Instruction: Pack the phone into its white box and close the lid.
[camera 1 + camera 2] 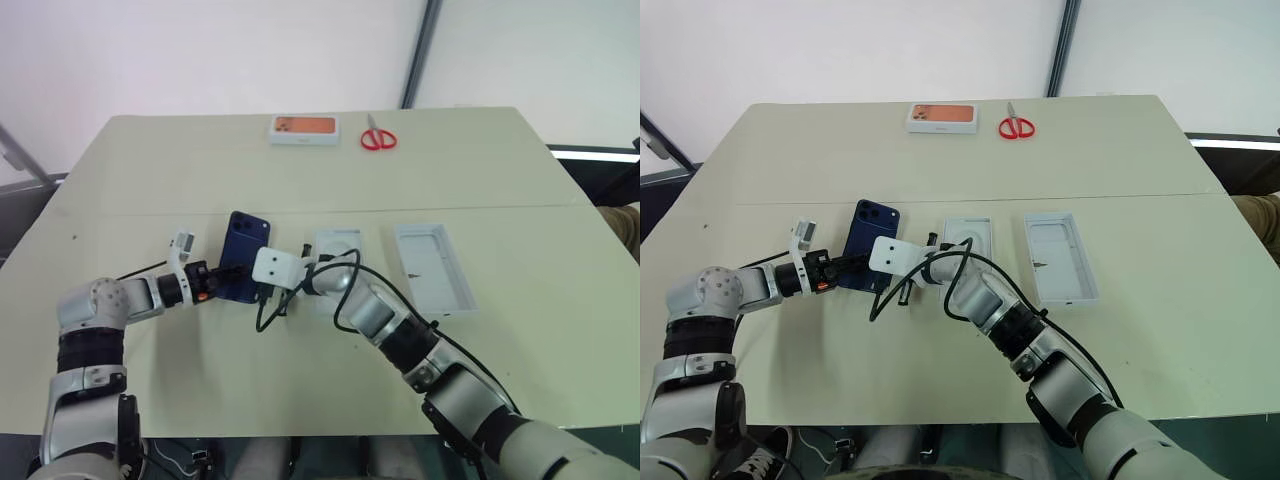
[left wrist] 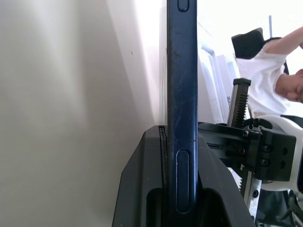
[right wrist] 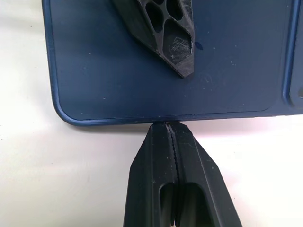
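The dark blue phone (image 1: 243, 252) is at the table's middle left, its glossy back and camera cluster facing up. My left gripper (image 1: 222, 278) is shut on the phone's near end; in the left wrist view the phone's edge (image 2: 182, 94) runs up between the two fingers (image 2: 142, 179). My right gripper (image 3: 166, 126) is shut and empty, its tips touching the phone's long edge (image 3: 165, 118). The shallow white box (image 1: 336, 243) lies open just right of the phone, partly hidden by my right arm. Further right, the lid (image 1: 433, 268) rests hollow side up.
A white box with an orange phone picture (image 1: 305, 128) and red scissors (image 1: 378, 137) lie at the table's far edge. A black cable (image 1: 300, 290) loops off my right wrist beside the phone. A person in a white shirt (image 2: 265, 71) is to the right of the table.
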`<state>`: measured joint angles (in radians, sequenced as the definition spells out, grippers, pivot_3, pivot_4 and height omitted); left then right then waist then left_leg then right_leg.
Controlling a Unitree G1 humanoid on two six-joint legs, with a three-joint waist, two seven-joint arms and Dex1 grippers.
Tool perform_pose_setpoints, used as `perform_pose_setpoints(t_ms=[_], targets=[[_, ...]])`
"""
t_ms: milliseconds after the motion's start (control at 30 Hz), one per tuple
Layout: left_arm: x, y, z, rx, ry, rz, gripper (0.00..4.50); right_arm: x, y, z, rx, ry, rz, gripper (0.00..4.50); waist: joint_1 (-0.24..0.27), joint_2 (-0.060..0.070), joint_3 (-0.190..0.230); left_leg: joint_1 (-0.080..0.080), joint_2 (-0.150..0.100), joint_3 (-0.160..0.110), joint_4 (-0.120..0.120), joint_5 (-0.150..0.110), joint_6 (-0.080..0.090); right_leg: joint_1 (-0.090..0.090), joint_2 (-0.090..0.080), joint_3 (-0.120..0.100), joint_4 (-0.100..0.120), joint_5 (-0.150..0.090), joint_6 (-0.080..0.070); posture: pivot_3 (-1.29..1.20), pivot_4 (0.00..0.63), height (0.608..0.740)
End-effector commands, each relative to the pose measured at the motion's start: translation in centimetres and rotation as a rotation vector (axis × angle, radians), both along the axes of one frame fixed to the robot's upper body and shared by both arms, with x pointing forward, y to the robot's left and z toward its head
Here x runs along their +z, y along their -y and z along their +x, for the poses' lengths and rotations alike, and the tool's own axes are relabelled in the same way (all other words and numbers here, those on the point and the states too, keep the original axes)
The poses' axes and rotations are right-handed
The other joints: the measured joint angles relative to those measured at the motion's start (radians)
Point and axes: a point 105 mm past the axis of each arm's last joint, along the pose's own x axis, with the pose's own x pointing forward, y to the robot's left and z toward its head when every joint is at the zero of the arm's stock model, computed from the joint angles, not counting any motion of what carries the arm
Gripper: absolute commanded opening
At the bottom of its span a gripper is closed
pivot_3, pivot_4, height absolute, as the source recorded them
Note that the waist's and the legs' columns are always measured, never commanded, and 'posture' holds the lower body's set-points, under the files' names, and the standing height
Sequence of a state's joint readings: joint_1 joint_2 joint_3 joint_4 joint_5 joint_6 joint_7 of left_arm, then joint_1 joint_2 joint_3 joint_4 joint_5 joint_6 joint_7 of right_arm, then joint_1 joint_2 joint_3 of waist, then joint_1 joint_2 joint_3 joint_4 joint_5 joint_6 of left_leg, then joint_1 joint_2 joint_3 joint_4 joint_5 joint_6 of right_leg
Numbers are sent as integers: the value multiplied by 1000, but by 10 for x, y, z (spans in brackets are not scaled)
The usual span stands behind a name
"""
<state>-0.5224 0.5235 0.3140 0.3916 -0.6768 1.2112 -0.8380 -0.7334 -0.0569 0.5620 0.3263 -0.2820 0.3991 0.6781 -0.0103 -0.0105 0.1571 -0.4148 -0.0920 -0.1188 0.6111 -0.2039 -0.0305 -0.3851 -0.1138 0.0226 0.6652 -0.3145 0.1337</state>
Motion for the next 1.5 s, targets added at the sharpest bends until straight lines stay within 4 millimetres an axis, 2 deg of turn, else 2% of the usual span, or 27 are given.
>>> perform_pose_setpoints(t_ms=[33,100,133,167,233,333,433,533,667,800,1200,1267,1367,1500], targets=[[1,-3,4,57,-14,-40,109,26,-1,0,5,-47,176,0,-1,0,0,0,0,0,0,0,0,0,0,0,0,0,0,0,150,740],[10,-3,5,77,-1,-106,109,50,0,-4,42,-89,320,0,-3,-1,1,0,0,0,0,0,0,0,0,0,0,0,0,0,150,740],[18,0,3,66,31,-150,109,72,3,-6,53,-153,452,0,-6,-1,1,-1,0,0,0,0,0,-1,0,0,0,0,0,0,150,740],[24,1,2,58,53,-175,109,85,6,-8,62,-200,534,0,-9,-2,2,-3,1,0,0,0,0,-3,0,0,0,0,0,0,150,740],[29,1,2,73,98,-182,109,98,10,-11,77,-238,597,0,-11,-2,2,-9,1,0,1,0,0,-5,1,0,1,0,0,0,150,740],[40,-4,3,109,147,-214,66,100,29,-16,88,-225,554,808,-11,-2,2,-10,1,0,1,1,-1,-9,1,0,0,0,0,0,150,740],[40,-2,3,119,178,-159,66,84,55,-25,115,-191,432,2293,-5,-2,2,-11,1,0,1,0,0,-10,1,0,0,0,0,0,150,740],[48,7,2,106,183,-212,66,69,78,-41,158,-197,311,3749,-2,-3,3,-11,0,1,1,0,0,-9,0,0,-1,0,0,0,150,740],[56,19,2,96,205,-242,66,57,99,-58,199,-181,200,3749,-8,-4,4,-12,1,1,1,0,0,-7,0,0,0,0,0,0,150,740],[53,28,1,82,196,-233,66,37,113,-63,222,-140,30,3749,-9,-4,4,-12,2,2,1,0,0,-7,0,0,0,0,0,0,150,740],[57,36,3,80,203,-220,66,17,121,-55,195,-133,-58,3749,-2,-8,6,-12,1,2,3,0,0,-6,0,0,0,0,0,0,150,740],[55,40,1,73,196,-220,66,13,125,-54,183,-138,-75,3235,-2,-8,6,-12,1,2,3,0,0,-6,0,0,0,0,0,0,150,740],[53,45,-1,65,191,-213,66,11,126,-53,179,-129,-88,1962,-2,-8,6,-12,1,2,3,0,0,-6,0,0,0,0,0,0,150,740],[52,48,-2,60,189,-205,66,10,125,-55,178,-155,-76,1962,-2,-8,6,-12,1,2,3,0,0,-6,0,0,0,0,0,0,150,740]])
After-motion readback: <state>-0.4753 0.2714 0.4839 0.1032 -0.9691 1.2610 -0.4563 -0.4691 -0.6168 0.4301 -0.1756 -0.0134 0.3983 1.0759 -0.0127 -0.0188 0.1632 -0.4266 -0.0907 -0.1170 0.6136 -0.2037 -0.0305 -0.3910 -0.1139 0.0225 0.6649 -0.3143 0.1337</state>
